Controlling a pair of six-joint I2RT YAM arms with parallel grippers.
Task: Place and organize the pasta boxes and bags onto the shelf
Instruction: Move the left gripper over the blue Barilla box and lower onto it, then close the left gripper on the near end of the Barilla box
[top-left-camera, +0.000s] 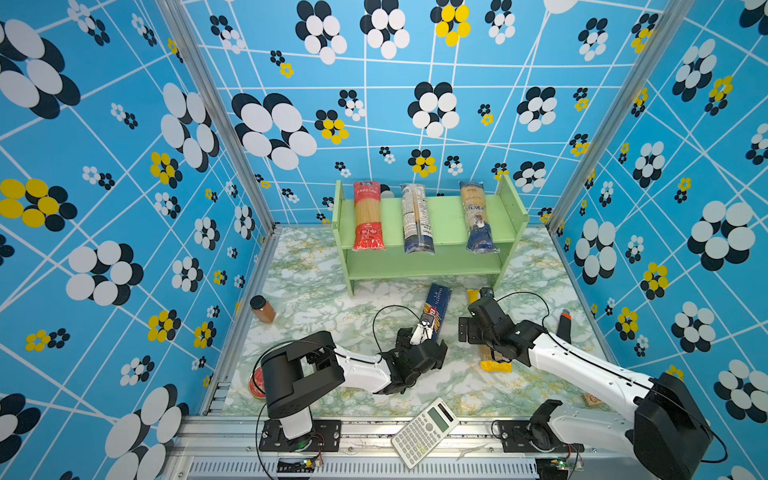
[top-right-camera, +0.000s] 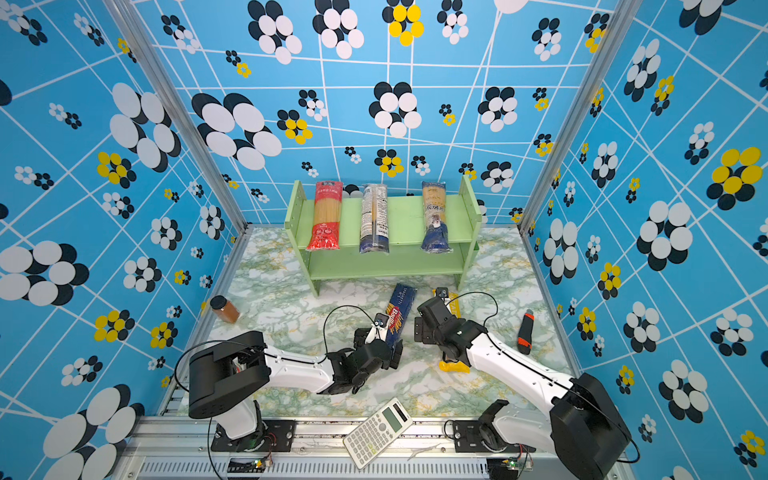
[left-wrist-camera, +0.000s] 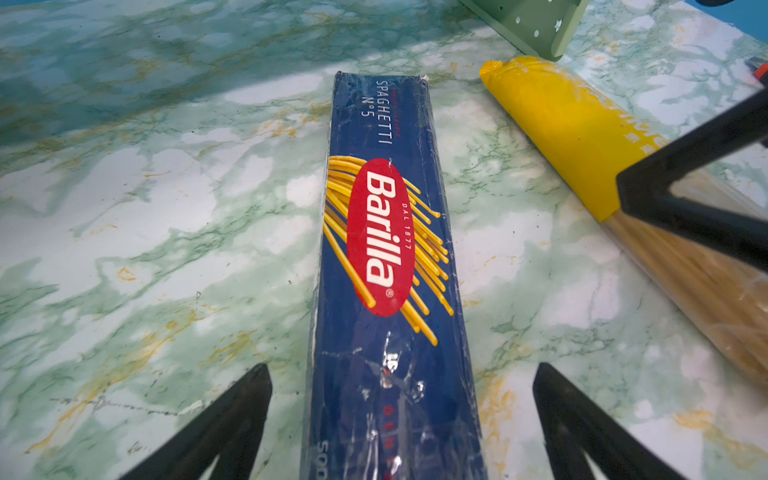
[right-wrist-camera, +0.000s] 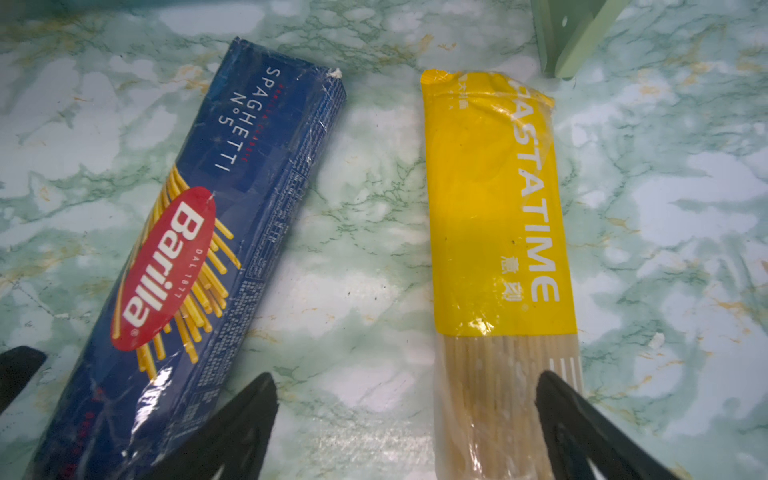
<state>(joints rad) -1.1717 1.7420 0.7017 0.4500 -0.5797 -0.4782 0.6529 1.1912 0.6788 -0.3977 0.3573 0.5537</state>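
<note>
The left fingers (left-wrist-camera: 237, 415), spread wide and empty, straddle the glossy, rectangular dark blue Barilla box (left-wrist-camera: 386, 232) flat on the marbled surface (left-wrist-camera: 166, 208), the right fingers (right-wrist-camera: 237, 424) hang equally released over the crinkly yellow bag (right-wrist-camera: 490, 208) beside it, and beyond stands the light-green wooden shelf (top-left-camera: 444, 220), three slim spaghetti bags (top-left-camera: 368, 216) lying across its top tier.

On the table (top-left-camera: 316, 286) are set a shelf (top-left-camera: 428, 266), box (top-left-camera: 439, 305), yellow bag (top-left-camera: 495, 366) and jar (top-left-camera: 262, 309); across the shelf's top are laid a red bag (top-left-camera: 368, 216), clear bag (top-left-camera: 416, 218) and navy bag (top-left-camera: 478, 216).
</note>
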